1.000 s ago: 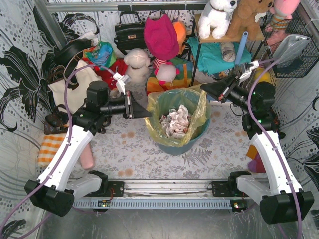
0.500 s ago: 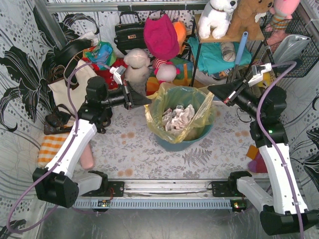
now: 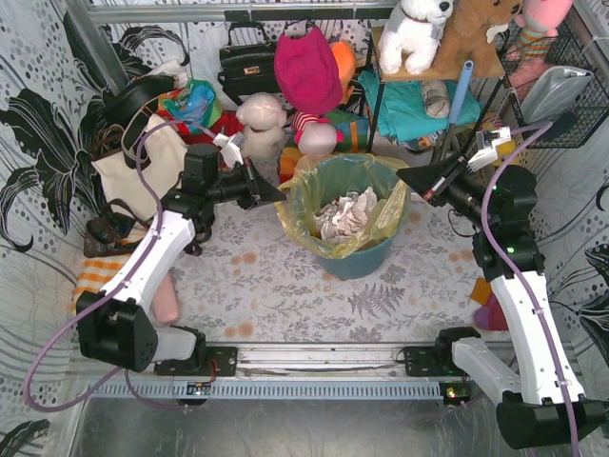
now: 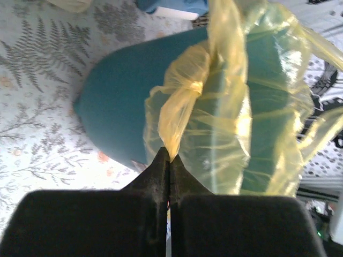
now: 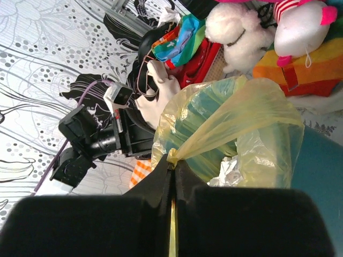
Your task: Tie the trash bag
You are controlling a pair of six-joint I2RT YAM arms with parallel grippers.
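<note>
The translucent yellow-green trash bag [image 3: 341,195] lines the teal bin [image 3: 354,259] at the table's middle, with crumpled white paper [image 3: 345,213] inside. My left gripper [image 3: 276,198] is shut on the bag's left rim; the left wrist view shows a bunched yellow strip [image 4: 177,115] pinched at the fingertips [image 4: 169,156]. My right gripper [image 3: 403,176] is shut on the bag's right rim; the right wrist view shows a stretched strip [image 5: 225,131] pinched at the tips [image 5: 172,165]. Both rims are pulled outward.
A cream tote bag [image 3: 133,167] with dark straps stands at the left. Plush toys [image 3: 262,124], a black handbag [image 3: 249,65] and a shelf of stuffed animals [image 3: 419,33] crowd the back. An orange checked cloth [image 3: 95,281] lies at the left edge.
The bin and bag have shifted slightly back. My left gripper moved toward the back with the rim; my right gripper moved slightly right, staying shut on the rim.
</note>
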